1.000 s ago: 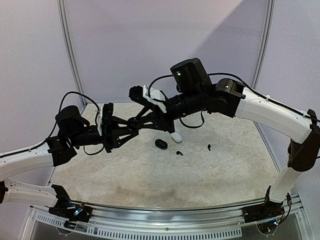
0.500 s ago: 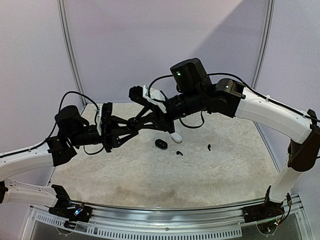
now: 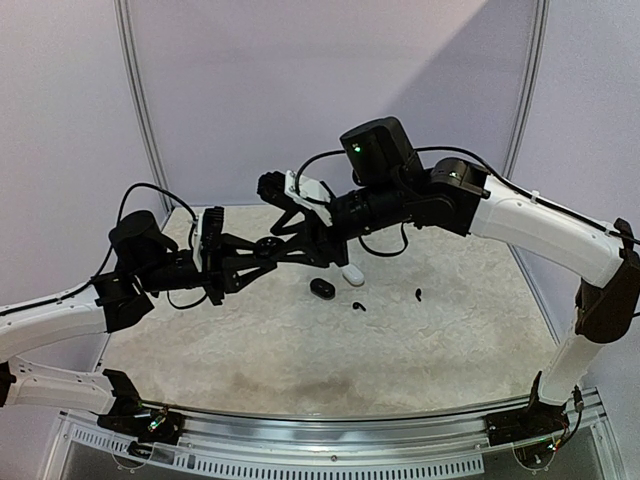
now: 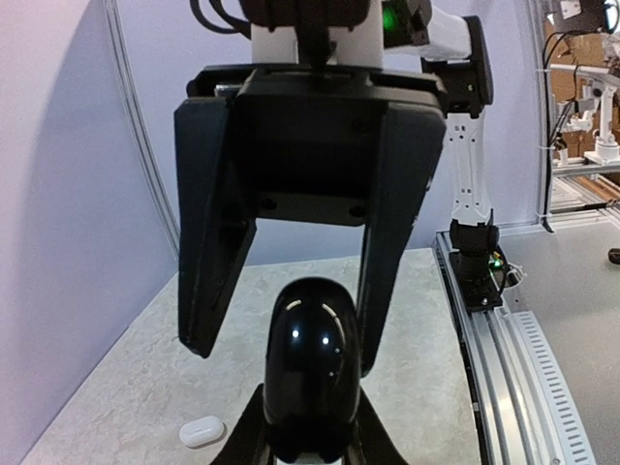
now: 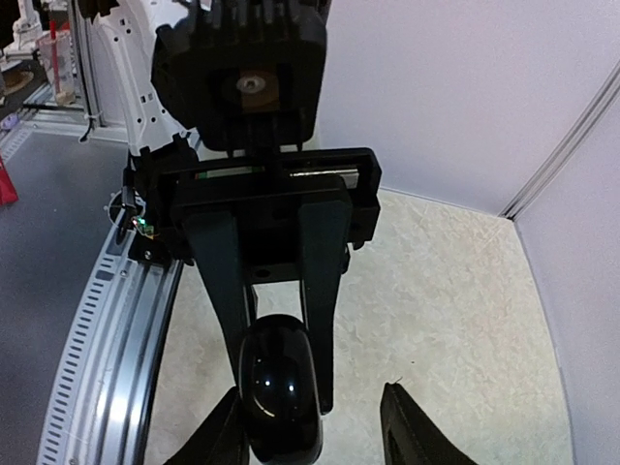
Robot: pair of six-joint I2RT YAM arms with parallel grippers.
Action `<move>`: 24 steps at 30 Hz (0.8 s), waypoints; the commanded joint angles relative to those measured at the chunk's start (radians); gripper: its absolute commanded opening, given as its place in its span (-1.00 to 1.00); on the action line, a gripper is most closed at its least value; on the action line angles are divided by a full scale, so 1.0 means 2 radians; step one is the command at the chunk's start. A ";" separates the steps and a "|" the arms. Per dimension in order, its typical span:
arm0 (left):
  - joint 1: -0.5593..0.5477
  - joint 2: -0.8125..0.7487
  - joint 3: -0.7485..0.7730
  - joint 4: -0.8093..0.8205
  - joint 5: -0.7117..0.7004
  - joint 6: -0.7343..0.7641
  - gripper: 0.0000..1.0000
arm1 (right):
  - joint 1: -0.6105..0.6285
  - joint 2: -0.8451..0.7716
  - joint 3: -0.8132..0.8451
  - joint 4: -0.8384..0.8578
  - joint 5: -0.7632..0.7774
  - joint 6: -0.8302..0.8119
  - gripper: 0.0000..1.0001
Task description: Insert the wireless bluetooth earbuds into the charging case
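Note:
A glossy black charging case [image 3: 268, 244] hangs in mid-air above the table's far left part. My left gripper [image 4: 310, 441] is shut on its lower end; the case [image 4: 312, 358] stands up between the fingers. My right gripper [image 5: 315, 426] is open wide around the same case [image 5: 281, 387], which sits against its left finger with a wide gap to the other. Two black earbuds [image 3: 358, 305] [image 3: 417, 294] lie on the table to the right. No white earbuds show.
A second black case [image 3: 321, 288] and a white case [image 3: 352, 275] lie on the mat below the grippers. The white case also shows in the left wrist view [image 4: 201, 431]. A metal rail [image 3: 330, 425] runs along the near edge; walls close the back and sides.
My right gripper has opened and my left gripper has closed further; otherwise nothing has visibly changed.

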 commanded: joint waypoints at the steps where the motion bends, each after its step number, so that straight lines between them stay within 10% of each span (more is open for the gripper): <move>1: -0.008 -0.005 0.006 -0.002 0.008 0.037 -1.00 | 0.001 0.009 -0.008 0.021 0.029 0.012 -0.02; 24: -0.012 -0.025 -0.015 -0.066 0.012 0.126 -1.00 | -0.010 0.023 0.015 0.019 0.061 0.040 -0.05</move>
